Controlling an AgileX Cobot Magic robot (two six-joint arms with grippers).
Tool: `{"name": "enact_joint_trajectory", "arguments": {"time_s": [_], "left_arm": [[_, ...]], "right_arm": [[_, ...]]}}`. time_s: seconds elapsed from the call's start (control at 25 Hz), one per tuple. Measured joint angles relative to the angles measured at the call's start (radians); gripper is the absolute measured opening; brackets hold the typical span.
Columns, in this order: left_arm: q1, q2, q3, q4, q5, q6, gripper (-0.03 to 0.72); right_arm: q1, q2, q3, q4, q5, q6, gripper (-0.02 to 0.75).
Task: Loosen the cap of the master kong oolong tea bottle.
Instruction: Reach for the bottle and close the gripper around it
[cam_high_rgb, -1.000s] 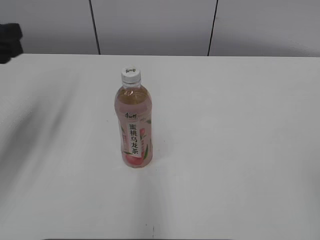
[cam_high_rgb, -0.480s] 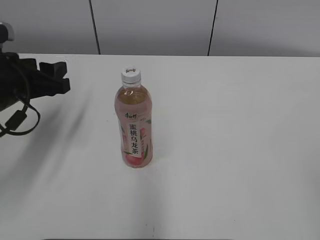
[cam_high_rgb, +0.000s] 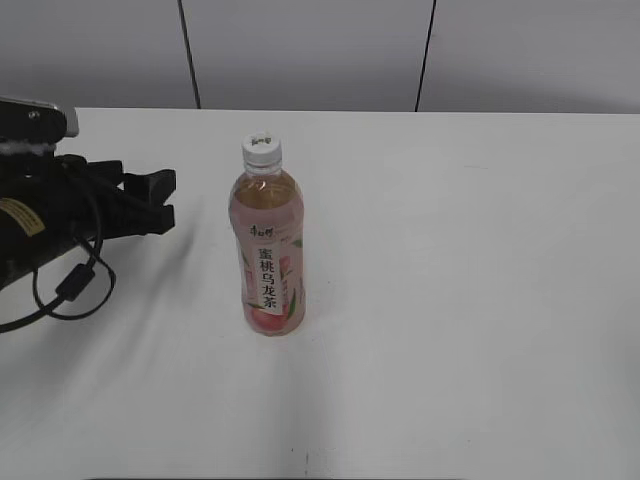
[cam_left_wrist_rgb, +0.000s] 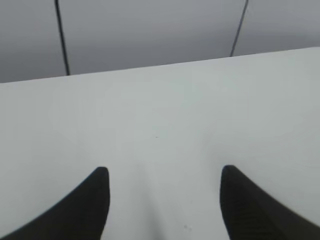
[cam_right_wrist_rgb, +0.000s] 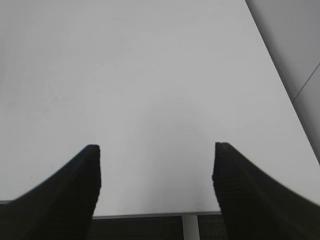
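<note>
change: left gripper (cam_high_rgb: 165, 201) is advanced from frame left toward tall pink-labelled plastic tea bottle (cam_high_rgb: 267, 250) | fingers: both pairs apart, empty | small white ribbed cap (cam_high_rgb: 261, 149): untouched

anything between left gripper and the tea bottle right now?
No. In the exterior view only bare white table separates the open left gripper from the master kong oolong tea bottle. Cap is on, untouched. The left wrist view shows just tabletop ahead.
</note>
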Motion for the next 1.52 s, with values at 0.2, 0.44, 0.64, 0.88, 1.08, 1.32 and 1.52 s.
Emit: {"name": "enact_joint_trajectory", "arguments": {"time_s": [0.2, 0.44, 0.64, 0.88, 1.08, 1.32, 1.52], "left_arm": [[0.0, -0.002, 0.105, 0.104, -0.168, -0.057, 0.433], [0.0, -0.002, 0.23, 0.244, -0.326, -0.064, 0.433], [0.0, -0.003, 0.262, 0.394, -0.352, -0.066, 0.487], [0.0, -0.003, 0.243, 0.439, -0.355, -0.069, 0.61], [0.0, -0.003, 0.18, 0.506, -0.356, -0.131, 0.611], [0.0, -0.003, 0.097, 0.585, -0.356, -0.177, 0.605], [0.0, -0.002, 0.049, 0.654, -0.356, -0.223, 0.604]], "right_arm": [[0.0, 0.0, 0.0, 0.0, 0.0, 0.0, 0.531], [0.0, 0.0, 0.0, 0.0, 0.0, 0.0, 0.531], [0.0, 0.0, 0.0, 0.0, 0.0, 0.0, 0.531], [0.0, 0.0, 0.0, 0.0, 0.0, 0.0, 0.531], [0.0, 0.0, 0.0, 0.0, 0.0, 0.0, 0.531], [0.0, 0.0, 0.0, 0.0, 0.0, 0.0, 0.531], [0.0, 0.0, 0.0, 0.0, 0.0, 0.0, 0.531]]}}
